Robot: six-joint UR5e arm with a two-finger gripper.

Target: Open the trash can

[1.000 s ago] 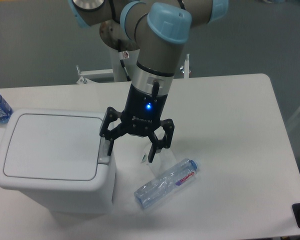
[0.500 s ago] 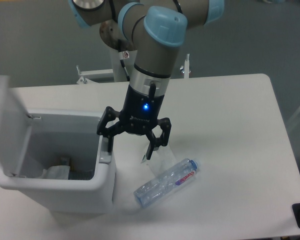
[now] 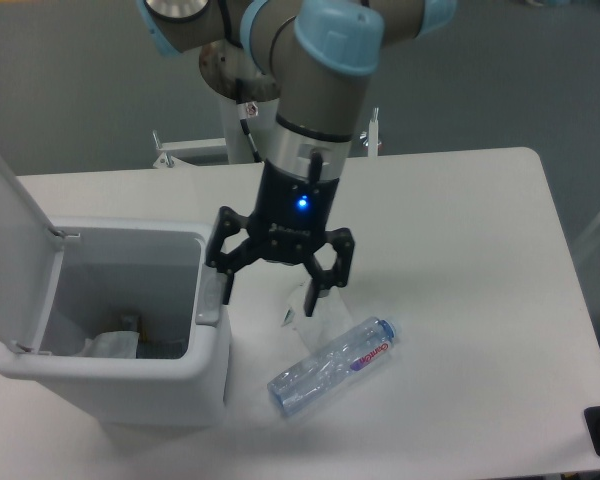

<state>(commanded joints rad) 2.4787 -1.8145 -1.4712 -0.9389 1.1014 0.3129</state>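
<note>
The trash can (image 3: 110, 340) at lower left now stands open, its lid (image 3: 15, 250) swung fully upright where a second ago it lay shut, so the job looks done. The gripper (image 3: 270, 292), jaws spread, hovers beside the latch; a bottle (image 3: 332, 366) lies nearby.

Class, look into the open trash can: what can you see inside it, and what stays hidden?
Inside the trash can, pale crumpled rubbish lies at the bottom. The near wall hides the rest of the floor, so other contents cannot be told.
</note>
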